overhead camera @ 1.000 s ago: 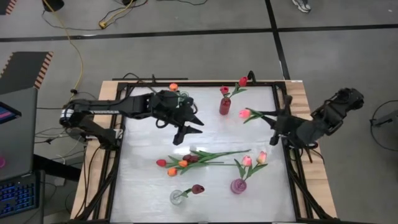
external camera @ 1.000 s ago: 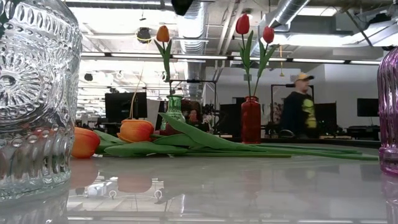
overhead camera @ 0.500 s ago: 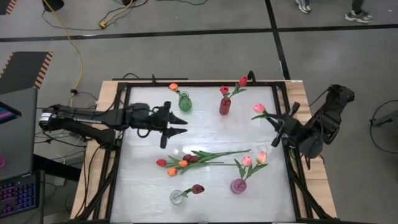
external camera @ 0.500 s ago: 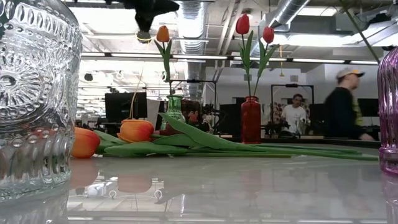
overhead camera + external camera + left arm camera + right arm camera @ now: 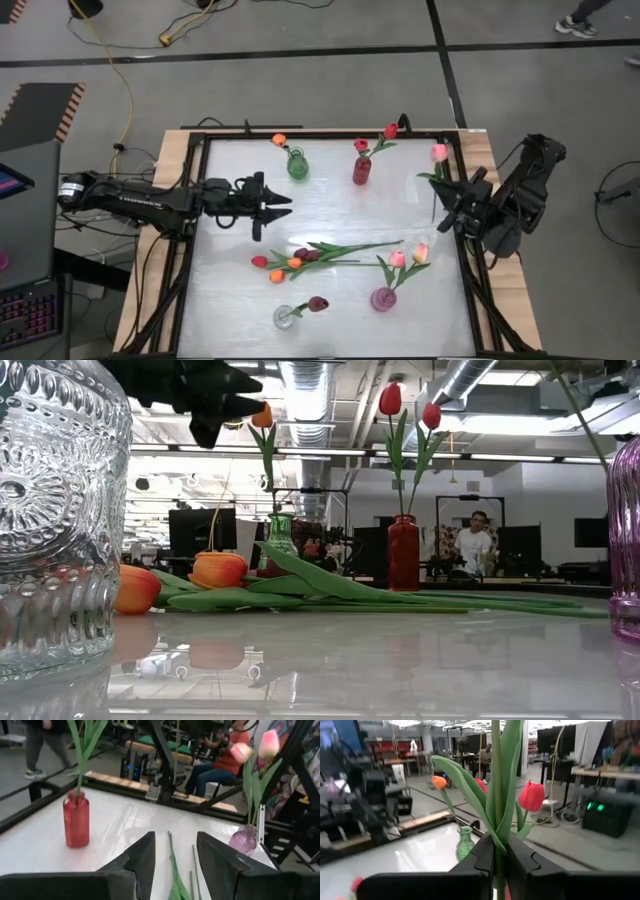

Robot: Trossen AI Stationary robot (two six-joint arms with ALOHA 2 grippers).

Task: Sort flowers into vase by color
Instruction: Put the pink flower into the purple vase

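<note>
My right gripper (image 5: 446, 193) is over the table's right edge, shut on a pink tulip (image 5: 438, 152). My left gripper (image 5: 283, 205) is open and holds nothing. It hovers left of centre, pointing right; in its wrist view the loose stems (image 5: 174, 870) lie beyond its open fingers (image 5: 175, 854). A pile of orange, red and maroon tulips (image 5: 300, 258) lies flat mid-table. The green vase (image 5: 297, 166) holds an orange tulip. The red vase (image 5: 361, 170) holds two red ones, the purple vase (image 5: 383, 298) two pink ones, and the clear vase (image 5: 286, 316) a maroon one. My right gripper pinches the pink tulip's green stem and leaves (image 5: 498, 837) between its two fingers, coming from the table's right with the fingers across the stem. The flower is lifted clear of the table. It stands roughly upright, its head (image 5: 438, 152) above the fingers.
A black frame (image 5: 320, 134) rims the white table. The vases stand along the far edge and the near edge. The loose pile lies between them. People (image 5: 472, 545) are in the room behind. A laptop (image 5: 25, 240) sits off the table's left side.
My left gripper has drawn back from beside the green vase toward the table's left edge and has sunk lower. My right gripper has pulled toward the right edge and turned. The pink tulip has swung with it, from pointing left over the table to standing with its head toward the far edge.
</note>
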